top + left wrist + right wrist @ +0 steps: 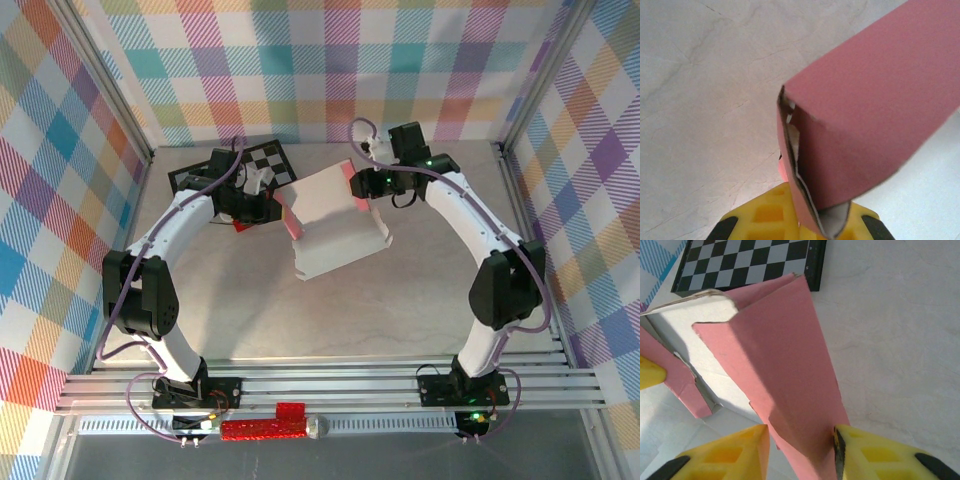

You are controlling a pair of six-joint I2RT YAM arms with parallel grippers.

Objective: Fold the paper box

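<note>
Top external: box partly folded

The paper box (pixel 335 225) is held above the desk (pixel 400 310), white inside upward, pink flaps raised, beside the checkerboard (pixel 262 160). Its folded edge is clamped by the left gripper (pixel 812 222). A pink flap is straddled by the right gripper (pixel 801 440); whether it is pinched cannot be told.
</note>
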